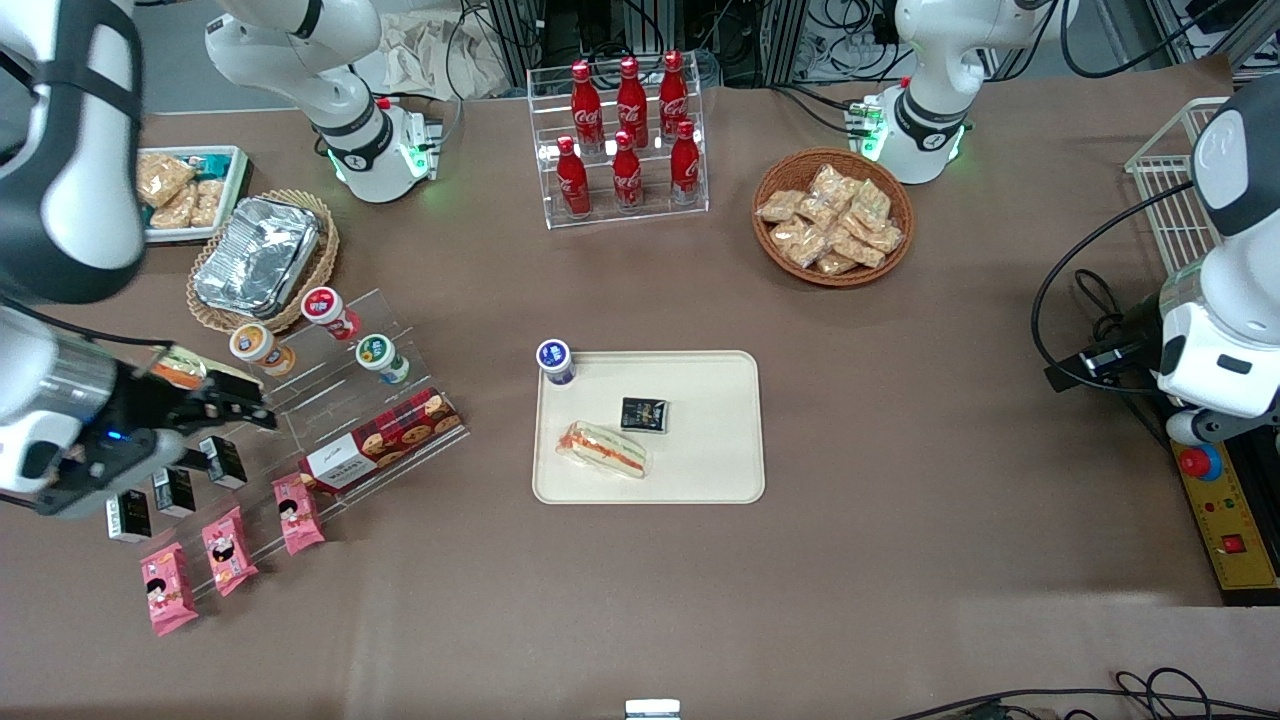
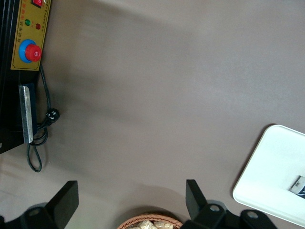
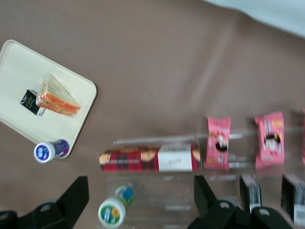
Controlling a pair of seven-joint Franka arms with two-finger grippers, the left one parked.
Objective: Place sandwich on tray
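Cream-beige tray [image 1: 710, 450] near the middle of the desk, somewhat closer to the edge at the front camera. On it, lying flat, the sandwich [image 1: 603, 449]: a white-bread wedge in clear film, orange-red filling and pale green along one long side. Sits at the tray's corner toward the front camera and the working arm's end, inside the rim. Just beside it, nearer the tray's middle and not touching, a small black packet [image 1: 644, 414]. At the tray's next corner, on the rim, a blue-lidded cup [image 1: 554, 360].

Well apart from all that, at the working arm's end of the desk, the gripper [image 1: 255, 412]. Hangs over a clear stepped shelf [image 1: 350, 400], fingers spread wide, grasping nothing. Under it on the shelf, a red tartan cookie box [image 1: 385, 440] and a green-lidded cup [image 1: 380, 357]. Nearer the front edge, pink snack packets [image 1: 225, 550].
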